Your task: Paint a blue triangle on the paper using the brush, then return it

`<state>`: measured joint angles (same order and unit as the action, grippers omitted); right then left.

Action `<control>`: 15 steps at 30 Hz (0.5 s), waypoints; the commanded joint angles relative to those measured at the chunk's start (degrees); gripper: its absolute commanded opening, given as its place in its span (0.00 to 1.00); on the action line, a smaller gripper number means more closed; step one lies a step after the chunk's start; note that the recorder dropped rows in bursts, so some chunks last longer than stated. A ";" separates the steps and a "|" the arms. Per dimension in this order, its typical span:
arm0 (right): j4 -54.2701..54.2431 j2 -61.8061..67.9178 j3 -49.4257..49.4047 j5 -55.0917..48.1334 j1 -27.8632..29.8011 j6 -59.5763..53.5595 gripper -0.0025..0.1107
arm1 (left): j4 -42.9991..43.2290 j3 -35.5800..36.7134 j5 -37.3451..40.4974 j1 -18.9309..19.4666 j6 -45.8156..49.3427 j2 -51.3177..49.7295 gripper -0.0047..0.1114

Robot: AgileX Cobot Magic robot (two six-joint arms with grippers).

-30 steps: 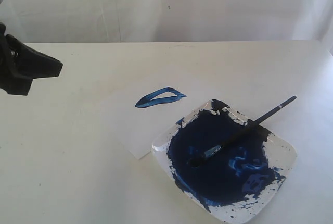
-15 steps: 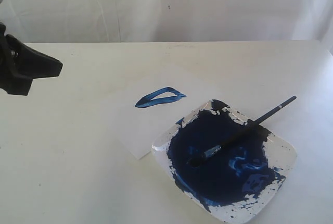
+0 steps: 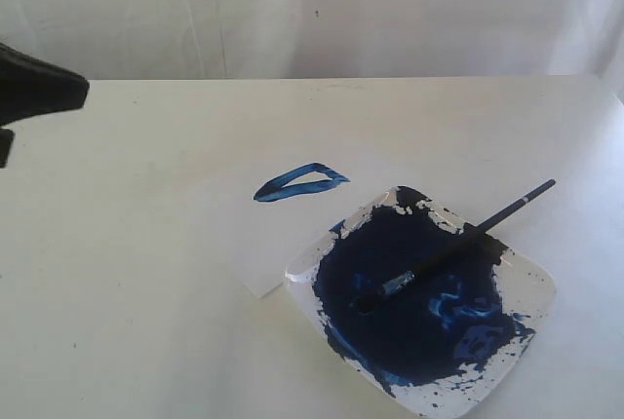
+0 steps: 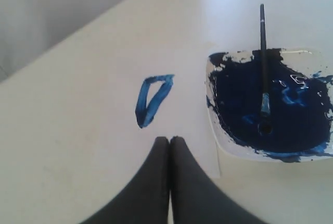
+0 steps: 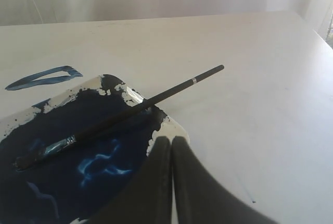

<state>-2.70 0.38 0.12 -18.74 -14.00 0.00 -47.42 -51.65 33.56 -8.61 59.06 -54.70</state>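
Brush [image 3: 458, 241] lay slantwise across the dish [image 3: 542, 287] in the exterior view. Its bristles were sunk in the dark blue paint [image 3: 419, 326] near the dish's middle, and its handle end jutted past the far right rim over the table [image 3: 146, 322]. It looked light, thin and stiff, and likely to roll. The dry handle beyond the rim seemed the safest place to take hold, clear of the wet tip. Left of the dish and a little farther off, the blue triangle [image 3: 300, 183] sat complete on the paper [image 3: 244, 234], whose edge ran just beside the dish.

In the left wrist view, the left gripper [image 4: 169, 140] had its fingers pressed together on nothing, held high off to the left of the paper and moving away.

In the right wrist view, the right gripper [image 5: 171, 139] was likewise clenched and empty, held well back from the dish and the brush. Paint covered nearly the whole dish floor, streaked with paler blue.
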 commanded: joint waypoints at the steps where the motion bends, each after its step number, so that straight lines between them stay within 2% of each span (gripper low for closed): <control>1: -0.02 -0.38 -0.12 0.43 -0.21 0.00 0.02 | 1.32 0.28 0.55 -0.04 1.35 10.75 0.04; 7: -0.02 -0.38 -0.12 0.43 -0.21 0.00 0.02 | 2.13 5.11 -1.38 -0.04 1.25 26.95 0.04; 11: -0.02 -0.38 -0.12 0.43 -0.21 0.00 0.02 | 1.95 13.90 -7.44 1.59 1.13 36.89 0.04; 15: -0.02 -0.38 -0.12 0.43 -0.21 0.00 0.02 | -1.66 24.67 -14.65 5.14 -0.65 45.51 0.04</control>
<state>-2.70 0.38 0.12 -18.84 -14.00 0.00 -45.67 -32.92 23.79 -5.50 59.99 -13.70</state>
